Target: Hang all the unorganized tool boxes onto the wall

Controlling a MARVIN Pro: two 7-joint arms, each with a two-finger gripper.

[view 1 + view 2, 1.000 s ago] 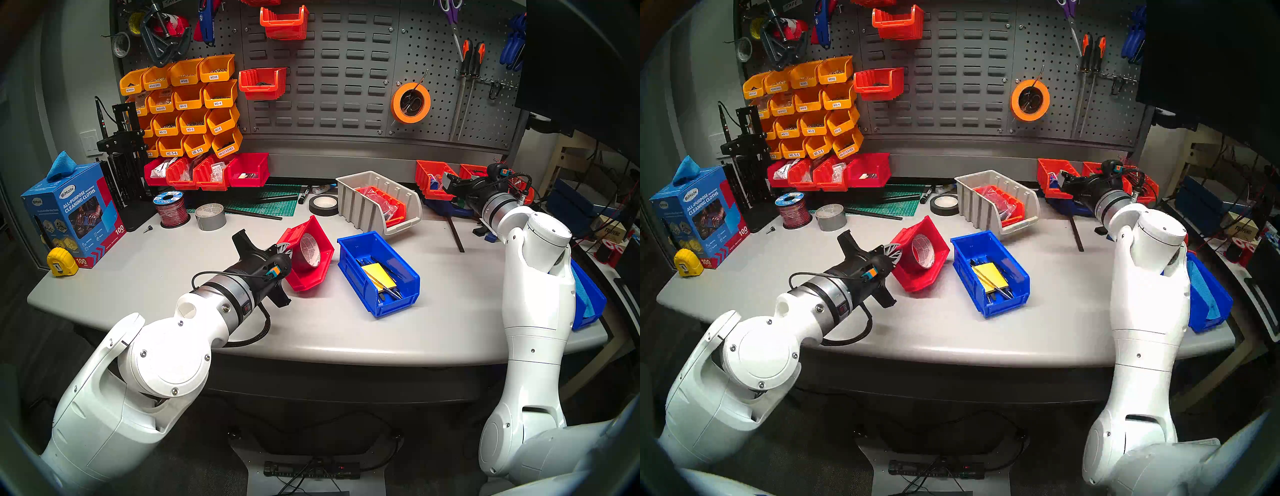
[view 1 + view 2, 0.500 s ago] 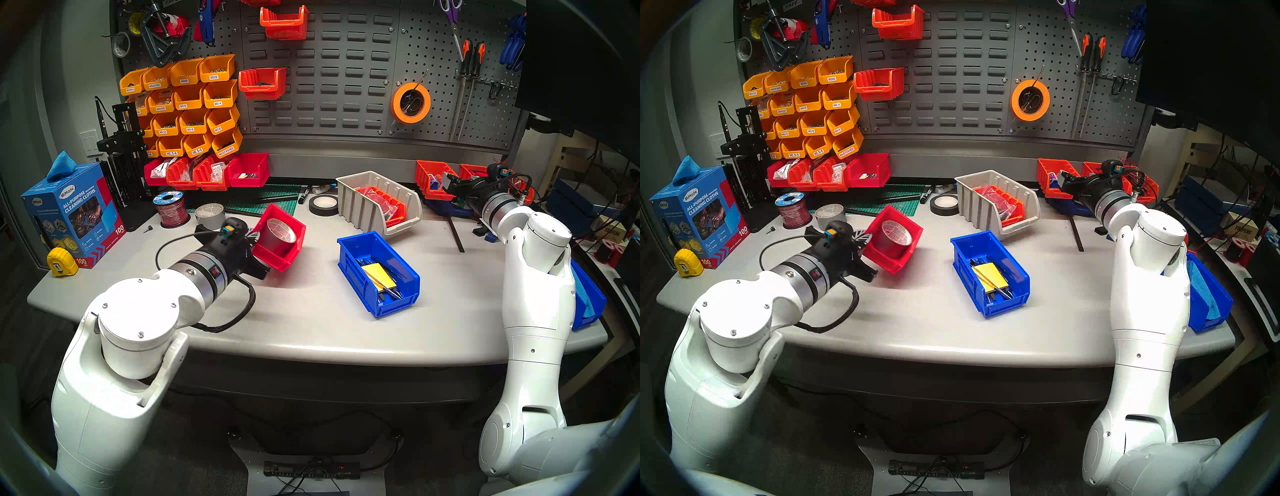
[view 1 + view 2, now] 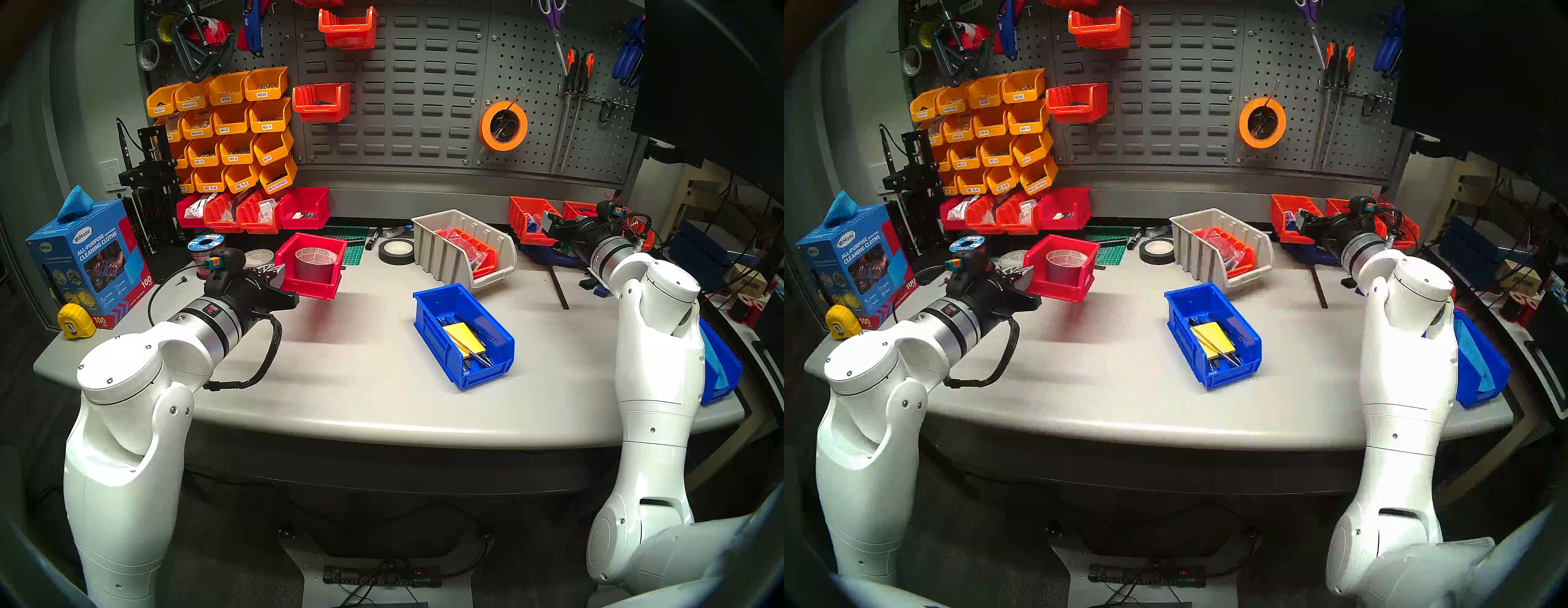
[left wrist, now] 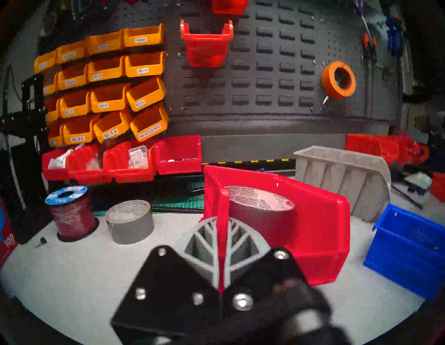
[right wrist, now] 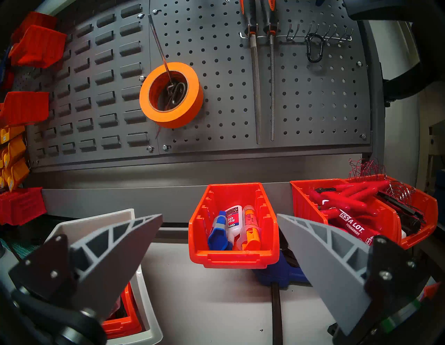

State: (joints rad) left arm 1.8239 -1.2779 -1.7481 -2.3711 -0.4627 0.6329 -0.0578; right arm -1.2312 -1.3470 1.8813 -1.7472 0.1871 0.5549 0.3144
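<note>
While the left gripper (image 4: 220,253), jaws clamped on one side wall of the red bin (image 3: 312,267), holds it above the worktop (image 3: 382,382) w/ a tape roll (image 3: 316,263) inside, that thin one-edge grip could slip en route to the wall (image 3: 390,106); right gripper (image 5: 219,243) jaws apart, idle.

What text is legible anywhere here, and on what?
"ALL-PURPOSE CLEANING CLOTHS", "100": blue box
"M2.5-6": yellow bin
"M2.5-5": yellow bin
"M4-0.7 X 6 HEX": yellow bin
"A LOT", "PERMANENT": red marker
Other bin labels, glue bottle, tape print: too blurred.
</note>
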